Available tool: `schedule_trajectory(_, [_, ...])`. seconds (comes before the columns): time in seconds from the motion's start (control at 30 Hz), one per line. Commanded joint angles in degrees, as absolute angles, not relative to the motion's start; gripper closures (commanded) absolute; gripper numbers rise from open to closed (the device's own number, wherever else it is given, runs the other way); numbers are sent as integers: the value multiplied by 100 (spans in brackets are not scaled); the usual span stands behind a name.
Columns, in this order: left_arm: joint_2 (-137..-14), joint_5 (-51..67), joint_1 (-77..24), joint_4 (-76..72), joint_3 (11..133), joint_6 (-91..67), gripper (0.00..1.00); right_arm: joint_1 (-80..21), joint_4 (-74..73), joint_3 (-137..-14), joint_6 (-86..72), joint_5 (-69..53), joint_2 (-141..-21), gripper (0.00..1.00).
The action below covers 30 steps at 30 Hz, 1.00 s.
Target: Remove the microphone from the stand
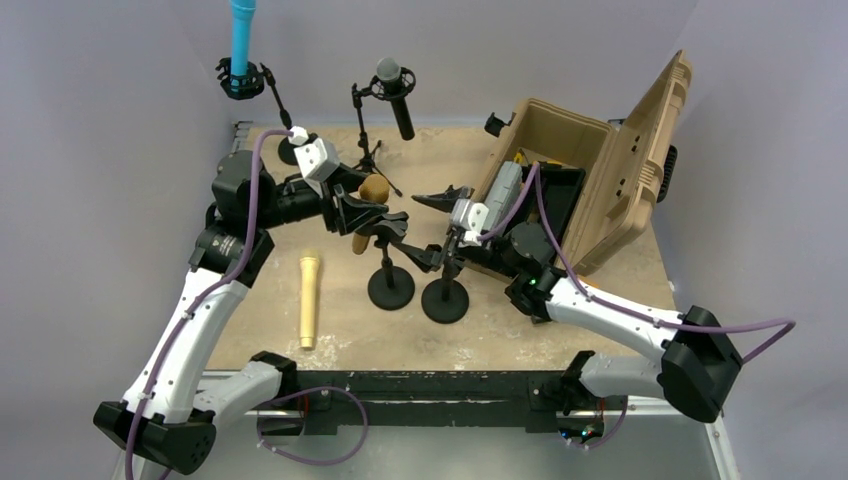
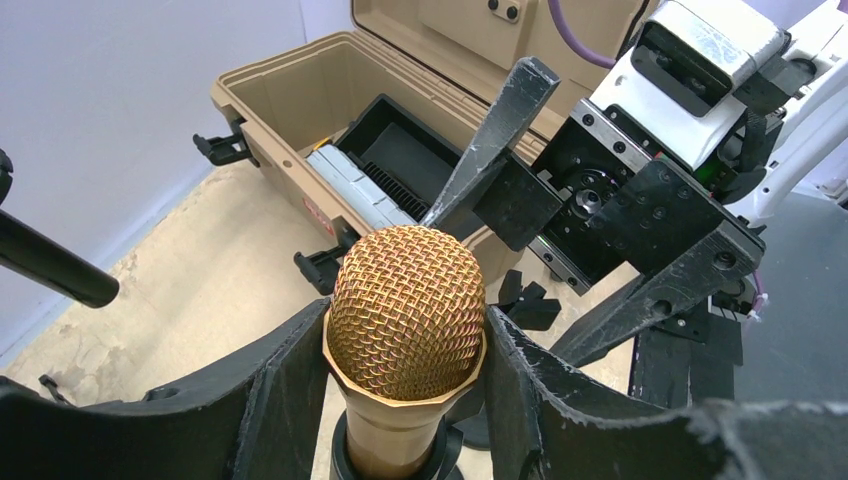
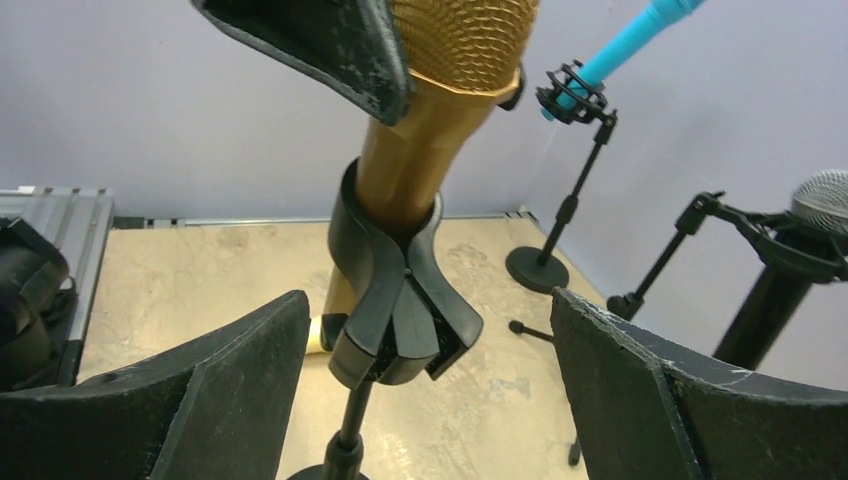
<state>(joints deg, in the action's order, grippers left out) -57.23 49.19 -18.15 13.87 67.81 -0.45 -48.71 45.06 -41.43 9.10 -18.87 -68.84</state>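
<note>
Microphone [image 2: 405, 290] in stand clip [image 3: 390, 270], clamped by left gripper [image 2: 407, 318]; right gripper [image 3: 428, 302] gapes wide.

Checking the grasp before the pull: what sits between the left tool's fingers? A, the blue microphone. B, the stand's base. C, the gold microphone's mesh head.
C: the left tool flanks the gold microphone at its mesh head, above the stand's clip.

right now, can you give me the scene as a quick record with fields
target: gold microphone, seated in black clip
left tool: shut on the microphone at its head
right tool: open, either side of the clip, not touching
on table: second gold microphone lying flat
far side: blue microphone and black microphone on stands
right: tan case, lid open
</note>
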Motion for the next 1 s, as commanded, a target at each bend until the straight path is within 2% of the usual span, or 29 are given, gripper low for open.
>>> schedule_trajectory(0.0, [-5593, 5140, -1871, 1104, 6785, 120, 100, -4869, 4940, -4270, 1066, -2384, -6974, 13])
schedule_trajectory(0.37, [-5591, 5167, -1889, 1055, 6763, 98, 100, -4874, 4715, -4682, 1096, -2429, -7528, 21])
schedule_trajectory(0.63, [-5590, 5177, -1889, 1072, 6760, 147, 100, -4869, 4818, -4637, 1099, -2531, -7581, 32])
schedule_trajectory(0.67, [-5589, 5184, -1890, 1077, 6759, 148, 100, -4871, 4823, -4631, 1107, -2539, -7589, 39])
schedule_trajectory(0.7, [-5590, 5182, -1890, 1073, 6763, 149, 100, -4869, 4796, -4631, 1129, -2544, -7598, 54])
schedule_trajectory(0.77, [-5600, 5177, -1890, 1070, 6759, 149, 100, -4871, 4755, -4612, 1207, -2546, -7611, 90])
schedule_trajectory(0.8, [-5601, 5177, -1890, 1079, 6765, 149, 100, -4870, 4780, -4577, 1235, -2524, -7602, 100])
schedule_trajectory(0.97, [-5594, 5144, -1890, 1056, 6759, 127, 100, -4869, 5079, -4451, 1179, -2460, -7603, 100])
